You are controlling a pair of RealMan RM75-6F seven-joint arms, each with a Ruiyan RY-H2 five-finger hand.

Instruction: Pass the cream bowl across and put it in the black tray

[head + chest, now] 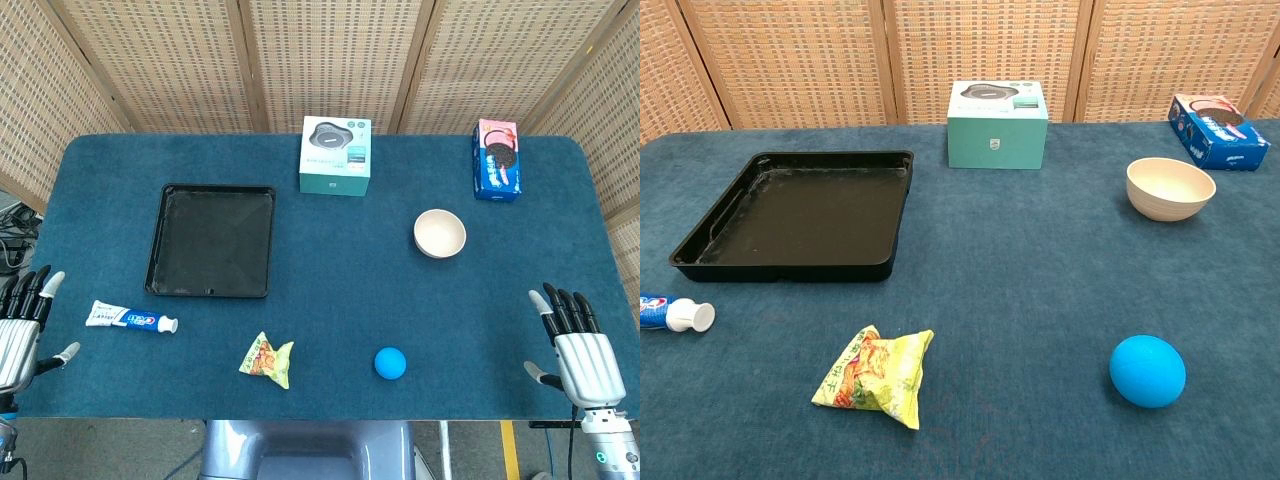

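Observation:
The cream bowl (440,233) (1170,187) stands upright on the blue table, right of centre. The black tray (165,240) (700,250) lies flat on the left side with nothing in it. My right hand (580,350) hovers at the near right edge, fingers spread, holding nothing, well short of the bowl. My left hand (22,325) is at the near left edge, fingers apart and empty, below the tray. Neither hand shows in the chest view.
A teal box (336,156) (997,124) stands at the back centre, a blue cookie box (496,160) (1218,130) at the back right. Near the front lie a toothpaste tube (130,318) (670,313), a snack packet (267,360) (875,375) and a blue ball (390,362) (1147,370).

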